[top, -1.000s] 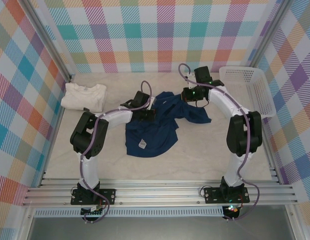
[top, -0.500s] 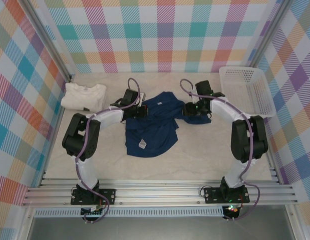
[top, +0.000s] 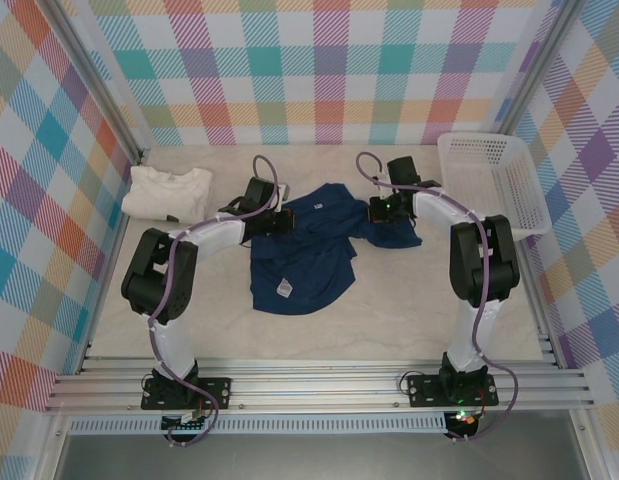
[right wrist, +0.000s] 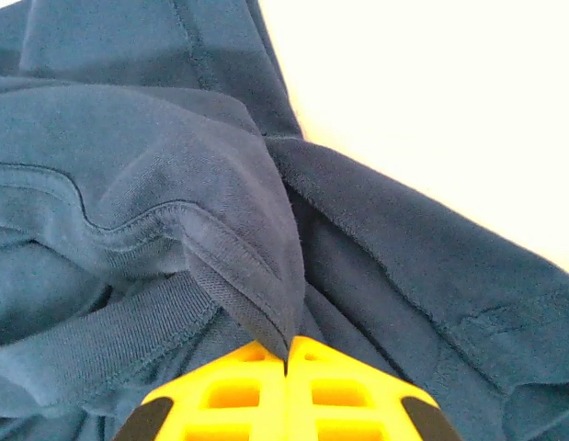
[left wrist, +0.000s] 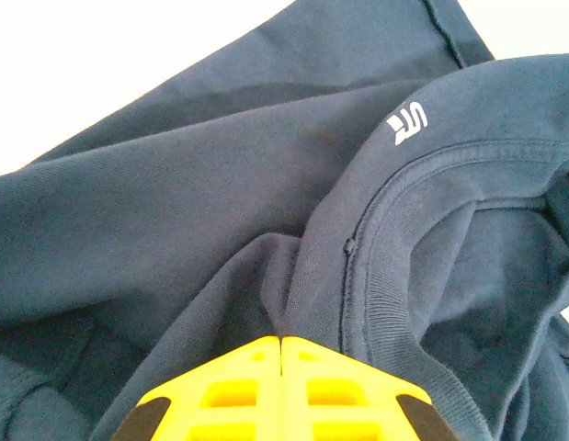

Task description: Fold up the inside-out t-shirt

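Top view, L to R. Cream-white folded shirt [top: 169,192] lies at approx 10 o'clock on the table [top: 389,320], well apart from the rest. L gripper [top: 281,222] sits on the 10 o'clock edge of the navy t-shirt [top: 314,265]. That shirt is crumpled mid-table, a bit toward 12, w/ a small white label [top: 285,289] at its 7 o'clock side. L wrist cam: yellow fingers [left wrist: 231,390] pressed together, pinching a fold of navy cloth at the tips, just beside the ribbed collar. White logo [left wrist: 408,124] at 1 o'clock from them. R gripper [top: 382,213] is at the shirt's 2 o'clock corner. R wrist cam: fingers [right wrist: 344,390] pressed together, pinching a seamed edge of the cloth. White basket [top: 494,185] at 2 o'clock, by the R wall.
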{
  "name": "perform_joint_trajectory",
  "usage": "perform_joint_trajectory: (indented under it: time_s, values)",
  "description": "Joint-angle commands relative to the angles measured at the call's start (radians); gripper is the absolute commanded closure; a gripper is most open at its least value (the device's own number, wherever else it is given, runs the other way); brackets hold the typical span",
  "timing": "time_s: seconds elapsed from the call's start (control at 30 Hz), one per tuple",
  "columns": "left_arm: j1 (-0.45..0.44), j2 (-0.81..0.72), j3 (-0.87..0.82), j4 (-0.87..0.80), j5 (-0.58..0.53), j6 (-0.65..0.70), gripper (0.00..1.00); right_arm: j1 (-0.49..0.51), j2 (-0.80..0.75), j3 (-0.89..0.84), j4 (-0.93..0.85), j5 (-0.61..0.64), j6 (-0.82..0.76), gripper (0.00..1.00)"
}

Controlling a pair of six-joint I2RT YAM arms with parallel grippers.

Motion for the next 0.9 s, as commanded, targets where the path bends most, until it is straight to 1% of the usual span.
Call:
perform_joint_trajectory:
  time_s: [0.0, 0.07, 0.2, 0.3, 0.4, 0.53, 0.7, 0.77, 0.87]
  values:
    - [0.003, -0.114, -0.026, 0.051, -0.041, -0.038, 1.00, -0.004, -0.104, -0.031, 0.055, -0.025, -0.002, 1.00]
    - [0.002, -0.176, -0.046, 0.065, -0.045, -0.055, 1.00, -0.004, -0.217, -0.092, 0.097, -0.039, 0.012, 1.00]
    - [0.003, -0.310, -0.093, 0.099, -0.059, -0.092, 1.00, -0.002, -0.439, -0.199, 0.189, -0.114, 0.057, 1.00]
    - [0.003, -0.410, -0.110, 0.093, -0.102, -0.094, 1.00, 0.008, -0.567, -0.225, 0.206, -0.128, 0.058, 1.00]
    - [0.001, -0.526, -0.114, 0.087, -0.162, -0.080, 1.00, 0.036, -0.696, -0.224, 0.216, -0.118, 0.011, 1.00]
    - [-0.008, -0.687, -0.053, 0.029, -0.235, -0.028, 1.00, 0.090, -0.837, -0.144, 0.163, -0.086, -0.065, 1.00]
    - [-0.035, -0.878, 0.059, -0.064, -0.295, 0.006, 1.00, 0.166, -0.946, 0.013, 0.050, -0.050, -0.127, 1.00]
    - [-0.043, -0.934, 0.114, -0.105, -0.302, 0.016, 1.00, 0.190, -0.985, 0.066, 0.012, -0.036, -0.140, 1.00]
    - [-0.048, -0.986, 0.212, -0.169, -0.298, 0.023, 1.00, 0.196, -1.034, 0.156, -0.031, -0.046, -0.132, 1.00]
